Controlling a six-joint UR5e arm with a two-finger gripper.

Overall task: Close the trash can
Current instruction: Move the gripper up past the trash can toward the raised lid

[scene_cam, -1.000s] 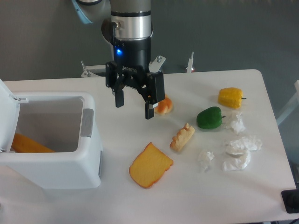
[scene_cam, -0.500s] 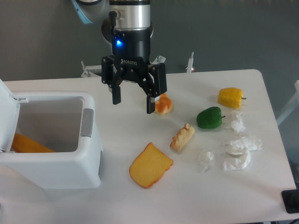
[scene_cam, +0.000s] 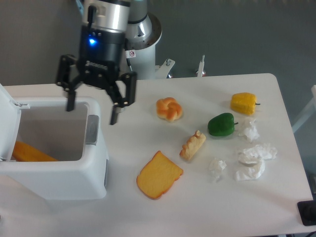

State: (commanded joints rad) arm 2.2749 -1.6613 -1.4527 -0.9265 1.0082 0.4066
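The trash can (scene_cam: 74, 173) is a large white boxy bin at the left of the table, with its lid (scene_cam: 9, 118) swung up and back at the far left. An orange item (scene_cam: 29, 152) lies inside it. A grey latch tab (scene_cam: 92, 130) sits on its right rim. My gripper (scene_cam: 92, 107) hangs open and empty above the bin's back right corner, one finger over the opening and the other just right of the rim.
On the table right of the bin lie a bread slice (scene_cam: 159, 175), a croissant-like roll (scene_cam: 169, 108), a pastry (scene_cam: 192, 144), a green pepper (scene_cam: 221, 124), a yellow pepper (scene_cam: 244, 102) and crumpled tissues (scene_cam: 252, 160).
The gripper has moved left from beside the roll to above the bin's right rim, staying open. The roll is now fully in sight.
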